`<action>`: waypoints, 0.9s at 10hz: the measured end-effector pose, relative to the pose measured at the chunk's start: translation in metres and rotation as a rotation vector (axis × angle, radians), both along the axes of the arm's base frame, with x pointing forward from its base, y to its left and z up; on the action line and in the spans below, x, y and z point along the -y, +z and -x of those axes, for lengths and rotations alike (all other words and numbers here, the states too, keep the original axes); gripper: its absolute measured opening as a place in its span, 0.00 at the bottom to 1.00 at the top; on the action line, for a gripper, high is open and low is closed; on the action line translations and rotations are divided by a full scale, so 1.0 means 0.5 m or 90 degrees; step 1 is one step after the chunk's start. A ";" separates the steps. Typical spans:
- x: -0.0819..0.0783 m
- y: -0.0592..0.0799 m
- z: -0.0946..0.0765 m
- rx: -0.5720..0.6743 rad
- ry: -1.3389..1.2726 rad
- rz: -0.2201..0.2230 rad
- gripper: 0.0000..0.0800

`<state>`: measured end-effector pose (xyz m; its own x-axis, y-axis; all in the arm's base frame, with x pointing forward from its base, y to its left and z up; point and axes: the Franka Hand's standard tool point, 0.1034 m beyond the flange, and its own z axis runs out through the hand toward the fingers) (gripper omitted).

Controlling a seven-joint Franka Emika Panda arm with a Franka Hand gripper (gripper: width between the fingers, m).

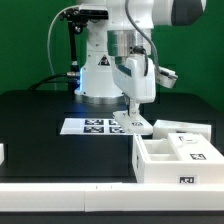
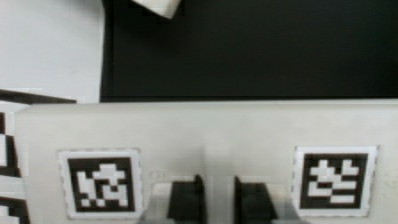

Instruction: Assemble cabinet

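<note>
Cabinet's white plastic open box stands near the flat white marker board; the gripper holds a tagged white panel

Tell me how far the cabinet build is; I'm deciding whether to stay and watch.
Early stage. Done: one tagged panel is already on the box; the cabinet's open box sits on the table at the exterior view's right. In hand: the gripper is shut on a tagged white panel, low near the marker board. Left: fitting that panel and the loose white piece behind the box.
</note>
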<state>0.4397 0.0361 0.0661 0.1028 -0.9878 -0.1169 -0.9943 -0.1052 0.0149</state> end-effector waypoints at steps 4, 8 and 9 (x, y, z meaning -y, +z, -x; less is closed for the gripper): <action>-0.025 0.001 0.001 -0.037 -0.056 -0.027 0.08; -0.049 0.012 -0.011 -0.056 0.001 -0.019 0.08; -0.054 0.014 -0.020 -0.053 0.004 -0.018 0.08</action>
<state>0.4495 0.0633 0.0729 0.0977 -0.9833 -0.1535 -0.9890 -0.1131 0.0950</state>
